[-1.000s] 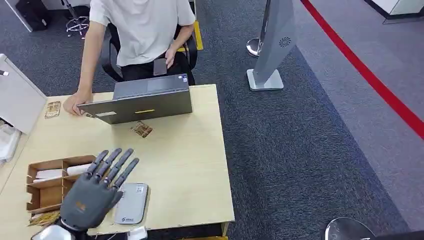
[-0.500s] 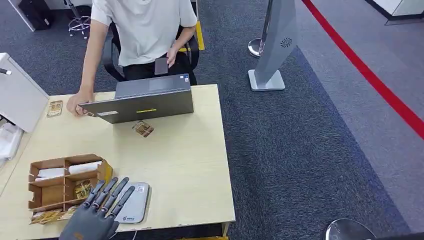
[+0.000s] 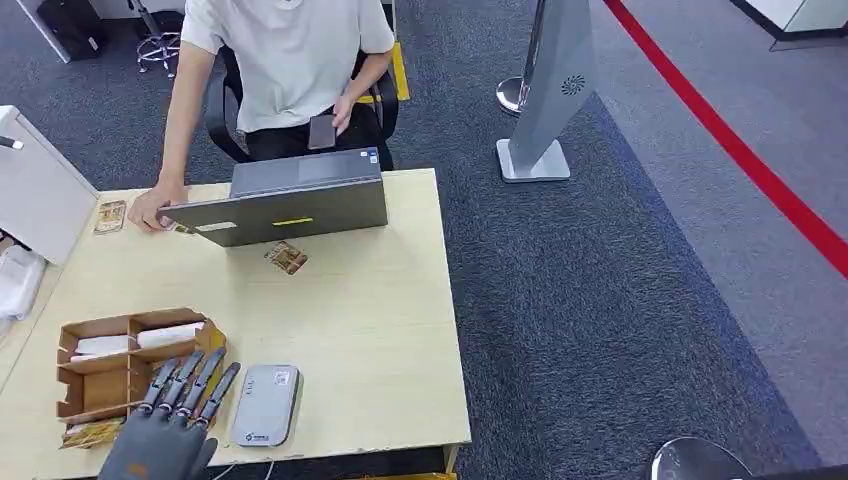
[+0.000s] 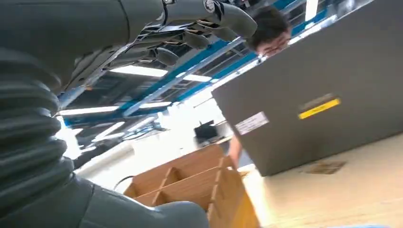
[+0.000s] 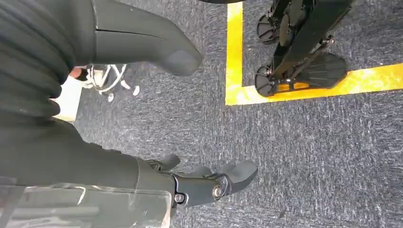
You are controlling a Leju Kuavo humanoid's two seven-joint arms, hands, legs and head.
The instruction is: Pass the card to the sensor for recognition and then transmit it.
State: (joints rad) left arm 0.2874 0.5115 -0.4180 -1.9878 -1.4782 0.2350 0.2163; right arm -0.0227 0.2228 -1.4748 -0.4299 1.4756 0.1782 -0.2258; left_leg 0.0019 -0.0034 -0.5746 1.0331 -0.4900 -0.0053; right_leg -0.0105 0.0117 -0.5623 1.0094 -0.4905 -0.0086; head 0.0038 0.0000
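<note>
A: At the near edge of the pale wooden table (image 3: pixel 380 330), the robot's left hand (image 3: pixel 165 425) hovers flat over the brown cardboard compartment tray (image 3: pixel 95 362), fingers straight, slightly spread, holding nothing.

B: Why there?

A: My guess is that the tray is the card supply. A gold-brown patterned card (image 3: pixel 92 432) lies at its nearest corner, just beside the hand, and white packets sit in the far compartments. The rounded grey sensor pad (image 3: pixel 264 404) lies right next to the tray, so a card has little way to travel.

B: Other cards?

A: One on the open tabletop (image 3: pixel 286 258) in front of the dark grey laptop (image 3: pixel 290 205), another (image 3: pixel 108 216) at the far left, near the seated person's hand (image 3: pixel 150 208). They look like cards passed across, though that is inference.

B: The right hand?

A: The right hand (image 5: pixel 209 183) hangs over the carpet, fingers nearly straight and empty.

B: Anything unclear?

A: The left hand covers the compartment beneath it, so its contents are hidden, and the wrist is cut off by the frame. The card patterns are too small to read.
</note>
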